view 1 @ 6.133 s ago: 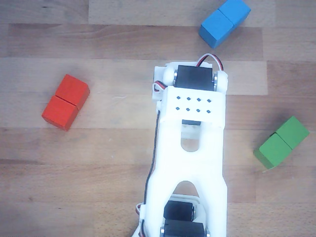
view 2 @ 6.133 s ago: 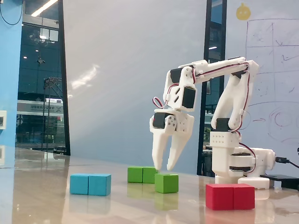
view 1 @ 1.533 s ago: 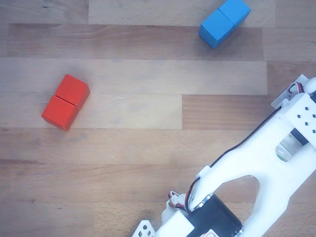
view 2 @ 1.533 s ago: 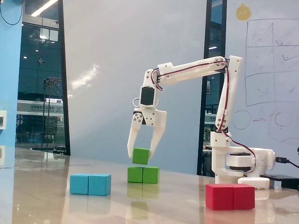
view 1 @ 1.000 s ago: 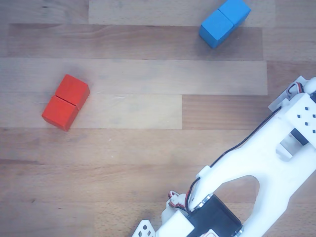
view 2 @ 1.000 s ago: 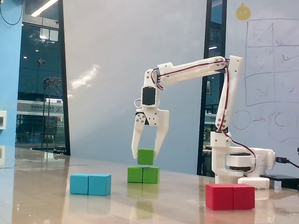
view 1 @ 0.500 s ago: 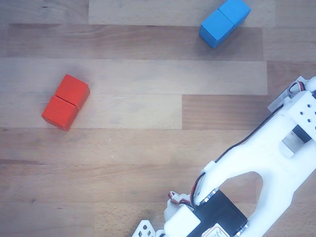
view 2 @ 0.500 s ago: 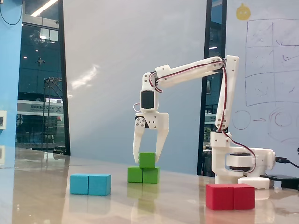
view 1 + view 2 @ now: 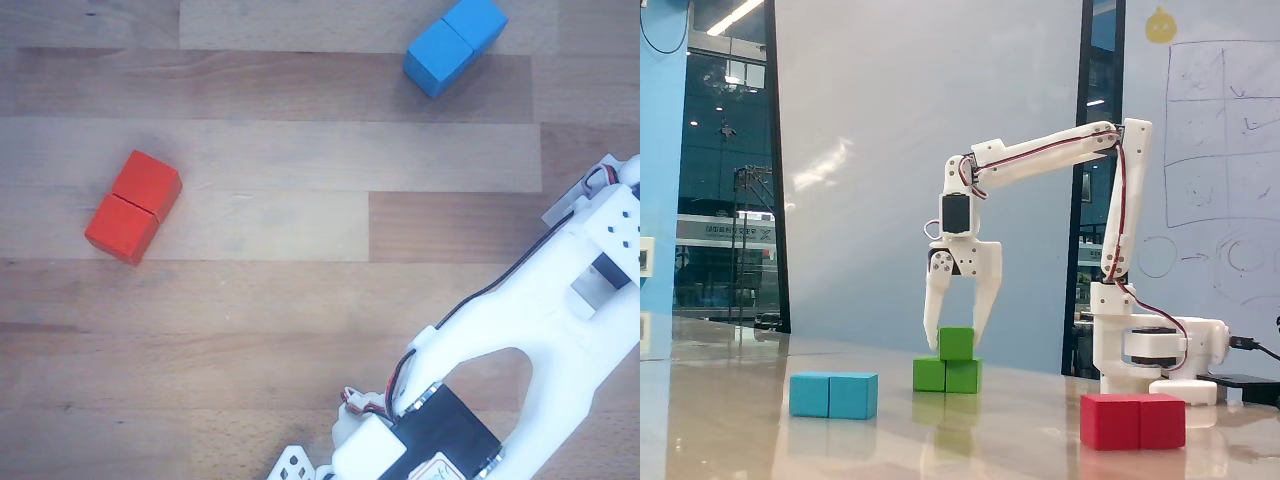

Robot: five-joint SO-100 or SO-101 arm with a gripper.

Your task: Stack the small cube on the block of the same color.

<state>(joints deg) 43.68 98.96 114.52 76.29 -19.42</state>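
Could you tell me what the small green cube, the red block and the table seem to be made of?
The small green cube and red block look like wood under matte, opaque paint with crisp edges; no grain shows, so that is a guess. The table looks like jointed wood planks, with visible grain and seams, and a sheen that reflects the blocks.

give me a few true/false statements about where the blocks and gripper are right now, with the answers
1. The small green cube rests on top of the green double block. True.
2. The gripper is raised far above the stack. False: its fingers hang down on either side of the small green cube.
3. In the fixed view the blue double block lies left of the green stack. True.
4. The red double block has a cube stacked on it. False: nothing sits on it.
5. In the other view the arm covers the red double block. False: the red double block lies in plain sight at the left, and the arm is at the lower right.
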